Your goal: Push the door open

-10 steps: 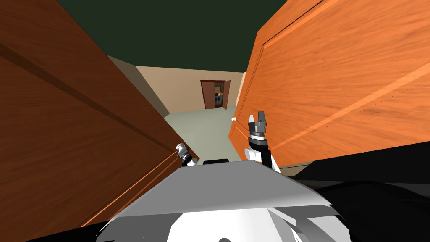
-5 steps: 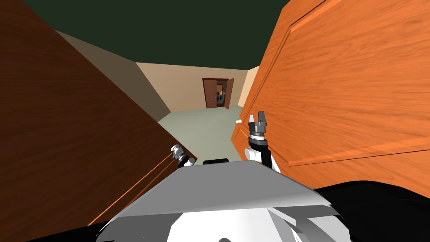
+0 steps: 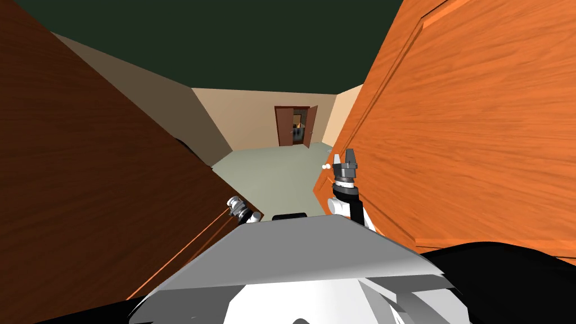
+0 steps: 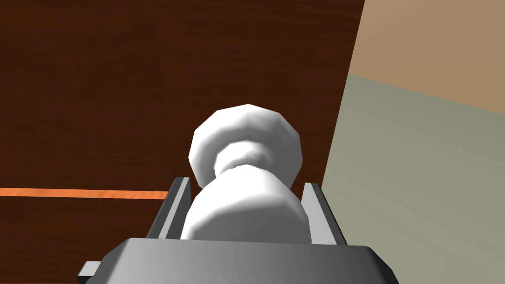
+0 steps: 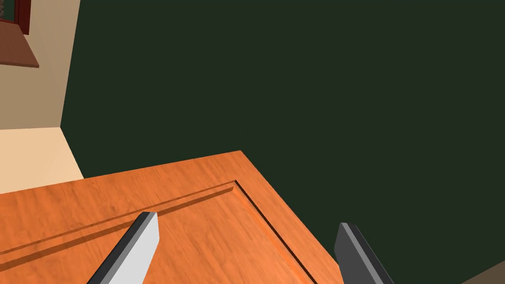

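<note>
Left wrist view: left gripper (image 4: 245, 182) pinches the white knob (image 4: 245, 143) near the free edge of the dark brown door (image 4: 123, 74), presumably to steer that leaf outward, while right gripper (image 5: 246, 219), fingers spread, sits against the orange door (image 5: 74, 207) opposite.

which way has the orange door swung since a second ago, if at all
Yes: the orange door swung right, away from the far doorway, uncovering pale wall beside it.
</note>
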